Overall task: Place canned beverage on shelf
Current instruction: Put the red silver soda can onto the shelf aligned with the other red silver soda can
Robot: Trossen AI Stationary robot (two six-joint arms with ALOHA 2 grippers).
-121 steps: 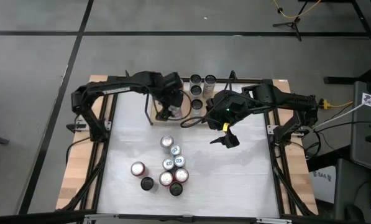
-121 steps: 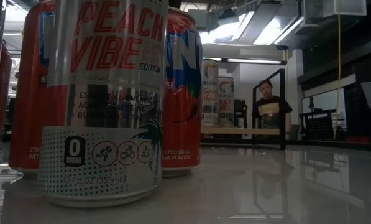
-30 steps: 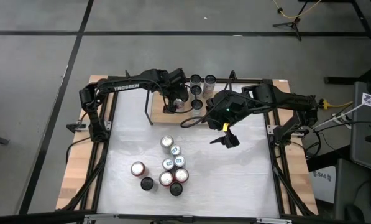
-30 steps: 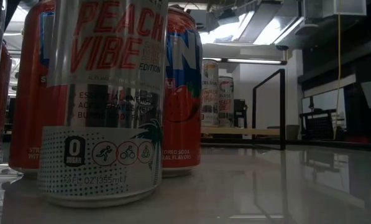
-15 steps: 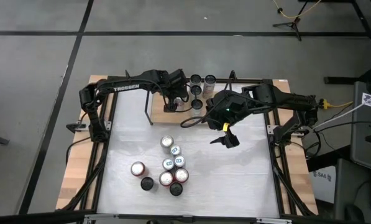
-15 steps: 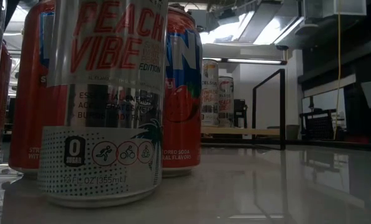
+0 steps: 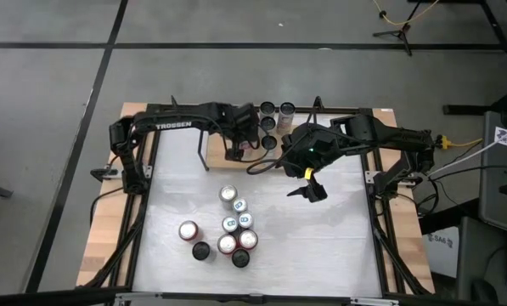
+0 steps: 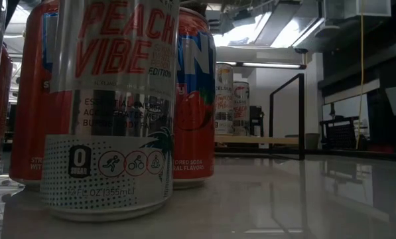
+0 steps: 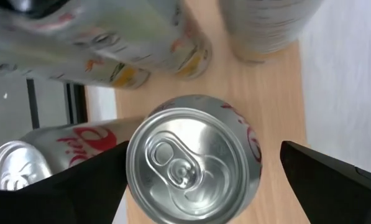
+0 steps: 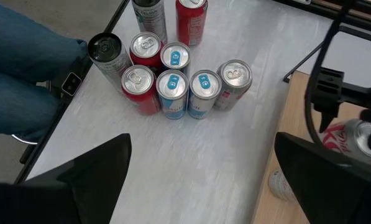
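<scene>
The shelf (image 7: 261, 151) is a light-wood board (image 9: 278, 93) with black rod uprights at the table's far middle. Several cans (image 7: 268, 124) stand on it. In the left wrist view a silver can with red lettering (image 9: 194, 158) stands upright on the board between the fingers of my open left gripper (image 9: 204, 180). The same can (image 10: 353, 134) shows in the right wrist view beside my left gripper (image 10: 325, 99). My right gripper (image 7: 308, 189) hangs open above the table's middle right with nothing between its fingers. My left gripper comes at the silver can from above, slanting down. One finger (image 9: 79, 193) lies close against the can's side (image 9: 130, 174); whether it touches I cannot tell. The other finger (image 9: 334, 180) stands clear of it.
A cluster of several loose cans (image 7: 228, 225) stands upright on the white table nearer its front, and fills the low view's left (image 8: 111, 106). A person's legs in jeans (image 10: 23, 68) are at the near edge. Bare tabletop (image 7: 321, 238) lies to the right.
My left gripper has swung a little toward the table's far edge over the shelf and has stayed open. The silver can stands where it was on the board.
</scene>
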